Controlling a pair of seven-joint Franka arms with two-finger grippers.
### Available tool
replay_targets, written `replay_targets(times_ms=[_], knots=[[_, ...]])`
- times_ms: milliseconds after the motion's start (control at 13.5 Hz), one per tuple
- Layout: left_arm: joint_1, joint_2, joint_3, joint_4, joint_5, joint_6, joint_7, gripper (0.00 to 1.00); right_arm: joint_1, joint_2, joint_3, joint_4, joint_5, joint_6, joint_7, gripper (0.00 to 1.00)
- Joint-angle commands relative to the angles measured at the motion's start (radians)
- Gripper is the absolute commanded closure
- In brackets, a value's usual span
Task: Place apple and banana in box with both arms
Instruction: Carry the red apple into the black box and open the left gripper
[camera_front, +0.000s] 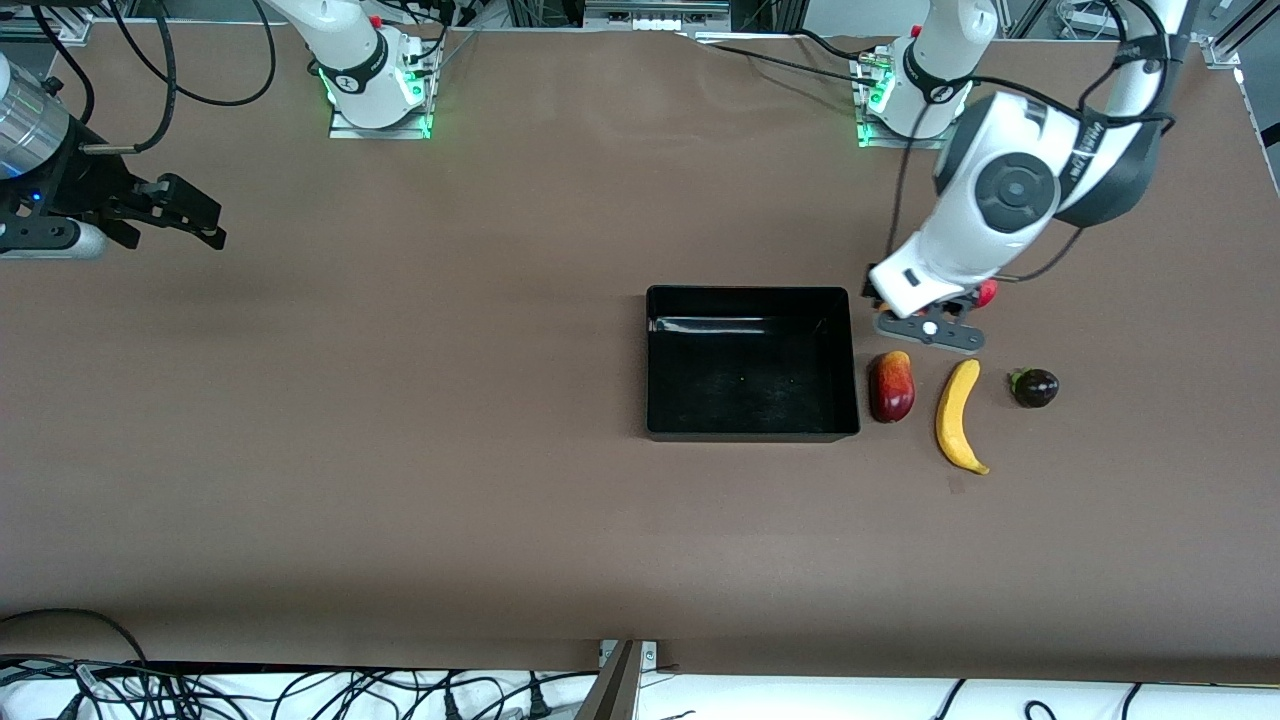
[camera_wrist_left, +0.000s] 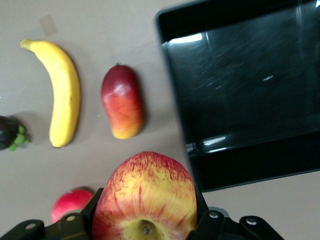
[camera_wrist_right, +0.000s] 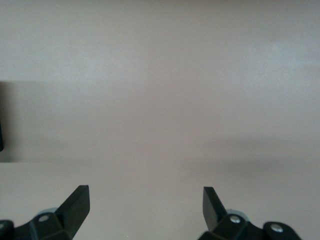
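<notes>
My left gripper (camera_front: 925, 325) is shut on the apple (camera_wrist_left: 145, 200), red mottled with yellow, its stem dimple toward the camera in the left wrist view. It is over the table beside the black box (camera_front: 750, 293), at the box's corner toward the left arm's base. The arm's wrist hides the apple in the front view. The box (camera_wrist_left: 172, 75) is empty. The yellow banana (camera_front: 957, 415) lies on the table nearer the front camera than this gripper; it also shows in the left wrist view (camera_wrist_left: 65, 95). My right gripper (camera_front: 190, 215) is open and empty over bare table at the right arm's end, its fingertips (camera_wrist_right: 80, 197) wide apart.
A red-yellow mango-like fruit (camera_front: 892, 386) lies between the box and the banana. A dark round fruit with green leaves (camera_front: 1035, 388) lies beside the banana toward the left arm's end. A plain red round fruit (camera_front: 986, 293) sits by the left wrist.
</notes>
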Motion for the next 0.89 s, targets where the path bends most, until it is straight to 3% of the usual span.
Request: replay_targets(times_ms=[0,297,594,817], knots=[[-0.018,0.176,-0.056,0.109,0.018,-0.018,-0.105,0.77,-0.006,0.014,0.015,0.020,-0.025,0.002,0.016,0.00],[-0.089,0.309,-0.056,0.094,0.045,0.133,-0.114,0.75,-0.008,0.031,0.013,0.051,-0.019,0.011,0.011,0.00],[-0.090,0.350,-0.054,0.056,0.062,0.235,-0.123,0.72,-0.005,0.033,0.015,0.055,-0.016,0.013,0.013,0.00],[-0.092,0.382,-0.056,0.051,0.079,0.235,-0.221,0.18,-0.003,0.033,0.013,0.055,-0.019,0.013,0.013,0.00]])
